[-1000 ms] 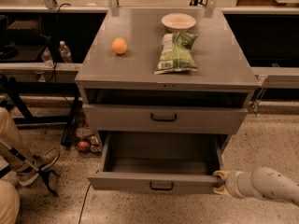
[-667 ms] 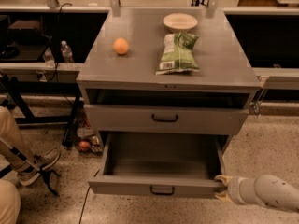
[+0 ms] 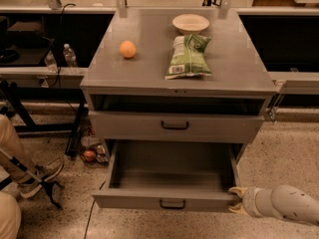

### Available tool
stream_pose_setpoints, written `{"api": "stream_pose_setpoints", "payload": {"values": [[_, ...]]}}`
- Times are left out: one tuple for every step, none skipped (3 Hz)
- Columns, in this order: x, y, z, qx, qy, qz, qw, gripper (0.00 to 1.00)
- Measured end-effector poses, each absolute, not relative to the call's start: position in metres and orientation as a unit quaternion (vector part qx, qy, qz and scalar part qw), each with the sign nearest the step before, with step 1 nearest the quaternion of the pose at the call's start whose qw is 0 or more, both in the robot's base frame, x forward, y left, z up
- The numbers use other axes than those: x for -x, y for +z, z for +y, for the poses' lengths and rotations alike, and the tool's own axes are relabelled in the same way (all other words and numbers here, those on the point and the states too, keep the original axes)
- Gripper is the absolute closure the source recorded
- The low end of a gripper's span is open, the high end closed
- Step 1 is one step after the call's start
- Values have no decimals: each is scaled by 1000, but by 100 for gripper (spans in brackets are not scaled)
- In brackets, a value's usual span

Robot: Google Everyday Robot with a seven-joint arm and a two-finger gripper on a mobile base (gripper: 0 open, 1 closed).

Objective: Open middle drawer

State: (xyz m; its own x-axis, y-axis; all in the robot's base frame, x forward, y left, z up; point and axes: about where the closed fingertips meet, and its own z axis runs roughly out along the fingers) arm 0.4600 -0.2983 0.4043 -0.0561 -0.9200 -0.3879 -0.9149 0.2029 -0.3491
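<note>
The middle drawer (image 3: 149, 199) is pulled far out of the grey cabinet (image 3: 99, 86), and its empty inside shows. Its shallow front carries a small black loop handle (image 3: 172, 203). My gripper (image 3: 236, 200) is at the right end of that drawer front, touching its corner, with the white arm (image 3: 289, 205) reaching in from the lower right. Above it, the taller-fronted drawer (image 3: 124, 127) with the wider handle (image 3: 174, 125) is nearly closed. The lowest drawer is hidden under the open one.
On the cabinet top lie an orange (image 3: 127, 49), a green chip bag (image 3: 188, 57) and a white bowl (image 3: 190, 22). A person's leg and shoe (image 3: 37, 176) are at the left. Bottles (image 3: 70, 56) stand on a shelf at the left, and small items (image 3: 89, 155) lie on the floor.
The middle drawer has come a little farther out toward the camera, and my gripper has moved with its right front corner. The view has shifted slightly.
</note>
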Motion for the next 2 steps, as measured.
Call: {"api": "stream_pose_setpoints", "payload": {"values": [[-441,402,-300,618,-5,736,275,100],[-442,404,-300,618,-5,736,275,100]]}}
